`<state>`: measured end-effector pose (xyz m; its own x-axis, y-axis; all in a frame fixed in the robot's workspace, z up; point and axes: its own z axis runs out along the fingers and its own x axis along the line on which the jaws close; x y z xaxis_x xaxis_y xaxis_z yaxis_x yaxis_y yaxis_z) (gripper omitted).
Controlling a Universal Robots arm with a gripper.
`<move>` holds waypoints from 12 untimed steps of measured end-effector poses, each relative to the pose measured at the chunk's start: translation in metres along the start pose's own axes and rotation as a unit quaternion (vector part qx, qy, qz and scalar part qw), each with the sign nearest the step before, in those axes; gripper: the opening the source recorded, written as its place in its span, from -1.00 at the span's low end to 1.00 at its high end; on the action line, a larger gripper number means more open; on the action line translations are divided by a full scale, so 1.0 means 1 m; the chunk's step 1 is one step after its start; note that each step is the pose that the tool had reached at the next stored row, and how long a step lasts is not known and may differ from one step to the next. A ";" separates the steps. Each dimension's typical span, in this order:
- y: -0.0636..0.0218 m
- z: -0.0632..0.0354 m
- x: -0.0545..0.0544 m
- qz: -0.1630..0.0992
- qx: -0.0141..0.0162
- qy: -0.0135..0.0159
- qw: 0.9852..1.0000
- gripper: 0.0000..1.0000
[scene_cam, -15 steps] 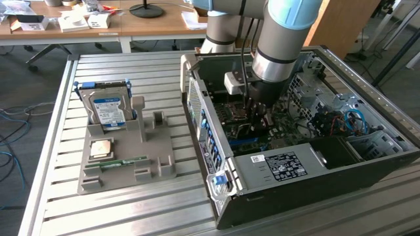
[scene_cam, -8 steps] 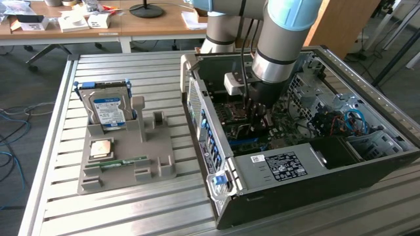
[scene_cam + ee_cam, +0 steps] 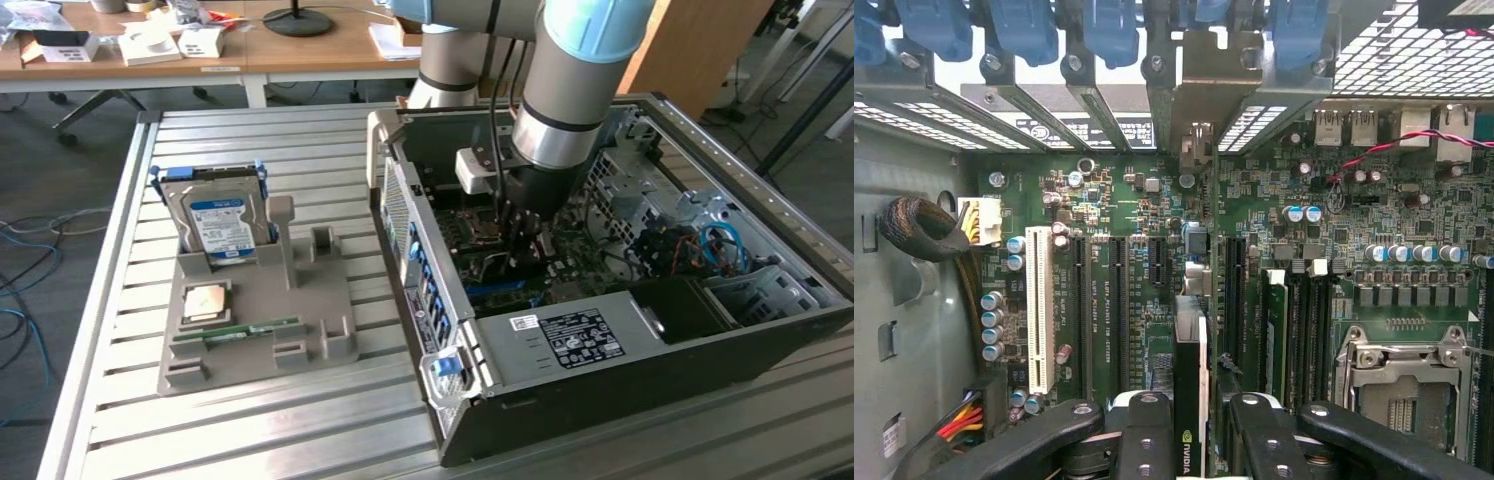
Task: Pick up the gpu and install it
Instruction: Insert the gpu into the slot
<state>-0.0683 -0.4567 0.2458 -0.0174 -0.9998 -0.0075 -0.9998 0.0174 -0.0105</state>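
Observation:
The gpu [image 3: 1191, 370] shows edge-on in the wrist view as a thin dark card with a small green logo. Its pale metal bracket [image 3: 1199, 90] reaches up to the case's rear slot openings. My gripper [image 3: 1194, 440] is shut on the card, with one black finger [image 3: 1144, 430] on each side of it. The card stands upright over the green motherboard [image 3: 1124, 200], between the long black expansion slots [image 3: 1119, 300]. Whether it sits in a slot I cannot tell. In the exterior view my gripper [image 3: 523, 225] reaches down inside the open computer case [image 3: 414, 250].
A white slot [image 3: 1038, 305], memory slots [image 3: 1294, 330] and the processor socket [image 3: 1399, 385] flank the card. Blue latches [image 3: 1019, 25] line the rear wall. On the exterior view's left, a grey holder [image 3: 314, 330] carries a hard drive [image 3: 220, 225], a processor [image 3: 207, 300] and a memory stick [image 3: 247, 330].

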 end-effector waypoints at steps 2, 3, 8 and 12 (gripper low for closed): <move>0.0000 0.0000 0.000 0.000 0.000 0.000 1.000 -0.47; 0.0000 0.0000 0.000 0.000 0.000 0.000 1.000 -0.47; 0.0000 0.0000 0.000 0.000 0.000 0.000 1.000 -0.47; 0.0000 0.0000 0.000 0.000 0.000 0.000 1.000 -0.44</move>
<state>-0.0684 -0.4567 0.2458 -0.0174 -0.9998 -0.0076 -0.9998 0.0175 -0.0105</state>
